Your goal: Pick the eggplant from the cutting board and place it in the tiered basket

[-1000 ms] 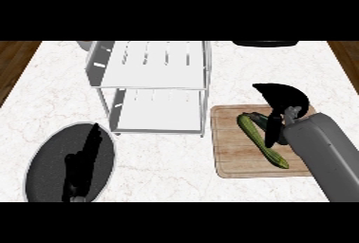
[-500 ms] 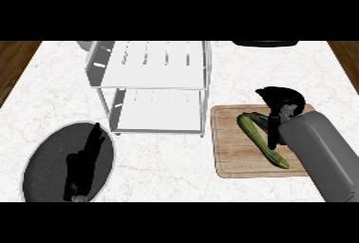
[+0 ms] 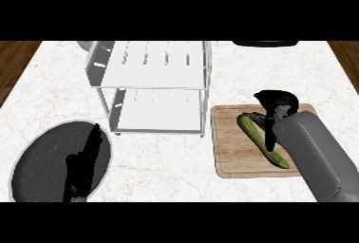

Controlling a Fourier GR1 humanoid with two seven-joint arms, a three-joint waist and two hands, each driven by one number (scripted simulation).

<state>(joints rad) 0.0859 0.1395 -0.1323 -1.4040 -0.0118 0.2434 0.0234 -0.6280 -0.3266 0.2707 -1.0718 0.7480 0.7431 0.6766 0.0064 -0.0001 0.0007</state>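
The eggplant (image 3: 261, 138), long and green here, lies flat and slanted on the wooden cutting board (image 3: 235, 161) at the right of the counter. My right hand (image 3: 277, 103) hovers just right of it with fingers arched downward, the thumb close beside the vegetable but not closed round it. The grey forearm hides the board's right side. The white tiered basket (image 3: 154, 85) stands just left of the board, with both shelves bare. My left hand (image 3: 84, 159) rests open, fingers up, at the lower left.
A dark round plate (image 3: 38, 166) lies under the left hand. A black object (image 3: 266, 43) and a grey one (image 3: 85, 45) sit at the counter's far edge. Wooden floor shows past both side edges.
My right hand has sunk a little toward the eggplant and drawn nearer to me. The eggplant, basket and left hand have stayed put.
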